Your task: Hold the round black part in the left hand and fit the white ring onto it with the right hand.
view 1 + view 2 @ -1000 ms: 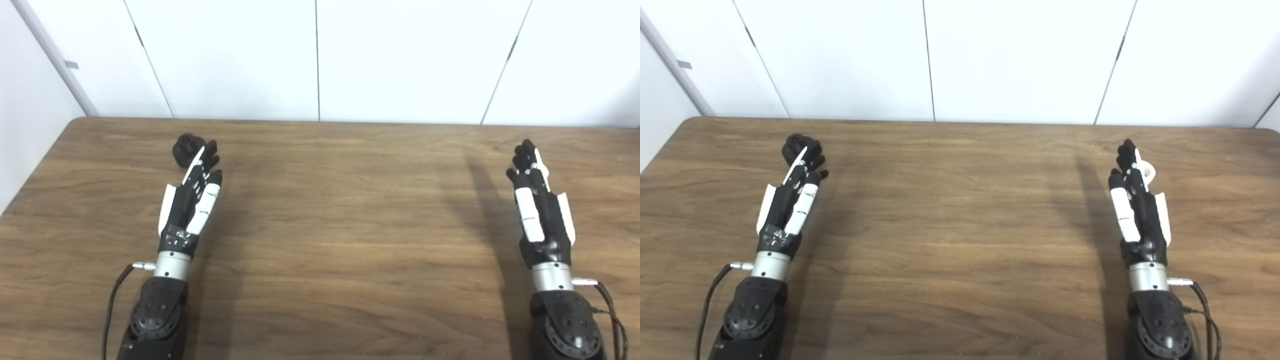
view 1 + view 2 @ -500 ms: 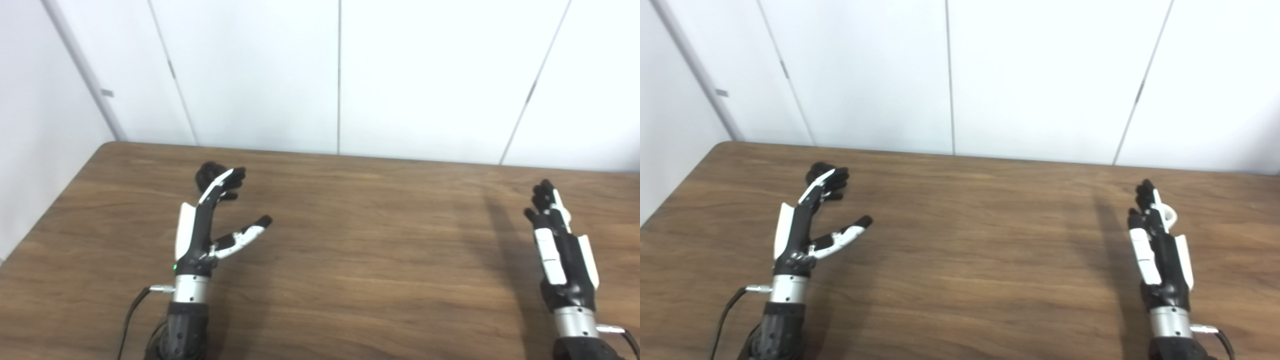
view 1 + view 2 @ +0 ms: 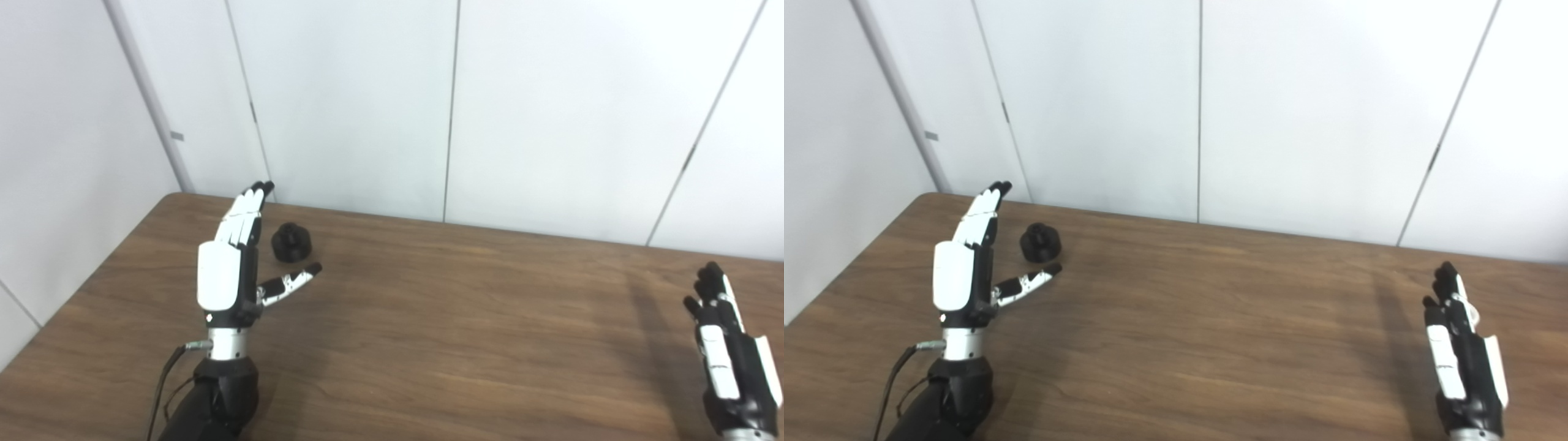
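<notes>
**Left hand raised beside the black part, nothing held**

The left hand (image 3: 228,269) stands upright above the wooden table (image 3: 441,318), fingers straight and side by side, thumb splayed out to the right, holding nothing. The round black part (image 3: 291,242) sits on the table just right of those fingers, apart from them. At the right edge, the right hand (image 3: 1461,343) lies low, fingers extended together (edge-on to the camera). A sliver of the white ring (image 3: 1474,313) shows just behind it; whether they touch, I cannot tell.
</notes>
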You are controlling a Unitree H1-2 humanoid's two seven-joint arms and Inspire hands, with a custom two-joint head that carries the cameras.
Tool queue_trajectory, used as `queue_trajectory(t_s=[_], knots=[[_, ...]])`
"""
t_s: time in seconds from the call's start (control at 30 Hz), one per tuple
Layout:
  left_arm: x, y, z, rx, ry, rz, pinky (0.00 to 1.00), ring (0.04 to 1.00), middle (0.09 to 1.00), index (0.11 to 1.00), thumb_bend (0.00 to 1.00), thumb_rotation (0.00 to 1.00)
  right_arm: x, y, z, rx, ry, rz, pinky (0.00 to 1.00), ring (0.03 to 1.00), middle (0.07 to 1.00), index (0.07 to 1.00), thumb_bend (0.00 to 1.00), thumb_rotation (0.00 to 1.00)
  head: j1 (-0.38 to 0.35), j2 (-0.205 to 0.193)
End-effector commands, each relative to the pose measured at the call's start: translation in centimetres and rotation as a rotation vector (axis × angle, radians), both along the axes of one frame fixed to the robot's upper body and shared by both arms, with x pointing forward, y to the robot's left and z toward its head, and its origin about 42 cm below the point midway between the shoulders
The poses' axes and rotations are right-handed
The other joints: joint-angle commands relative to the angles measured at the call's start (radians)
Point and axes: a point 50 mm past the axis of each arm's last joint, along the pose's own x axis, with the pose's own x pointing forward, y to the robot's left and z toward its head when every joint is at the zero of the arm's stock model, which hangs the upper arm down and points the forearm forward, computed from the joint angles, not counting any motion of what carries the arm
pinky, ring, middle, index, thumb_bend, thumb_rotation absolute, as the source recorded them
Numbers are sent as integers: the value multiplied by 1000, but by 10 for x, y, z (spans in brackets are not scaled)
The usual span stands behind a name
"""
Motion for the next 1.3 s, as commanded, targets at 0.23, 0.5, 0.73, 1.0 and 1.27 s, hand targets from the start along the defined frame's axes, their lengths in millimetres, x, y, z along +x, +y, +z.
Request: queue_trajectory(t_s=[0.23,0.5,0.73,1.0,1.27], knots=[[-3,35,-27,-99,192,116,1000,1000,1000,1000,888,297,-28,-9,-46,20,129,-21,969,996,988,986,301,849,24,8],[8,70,-11,-215,476,47,1000,1000,1000,1000,994,373,-29,-7,-43,11,125,-20,935,988,986,982,301,844,34,15],[20,112,9,-220,681,-7,920,996,1000,963,1000,407,-30,-4,-42,13,126,-22,924,984,984,978,304,842,38,15],[31,133,20,-287,727,-66,943,999,999,904,1000,351,-33,-4,-41,5,129,-24,926,978,975,973,315,848,41,18],[40,135,18,-223,730,-56,900,945,933,830,1000,296,-35,-2,-40,17,127,-22,921,977,977,972,312,829,28,26]])
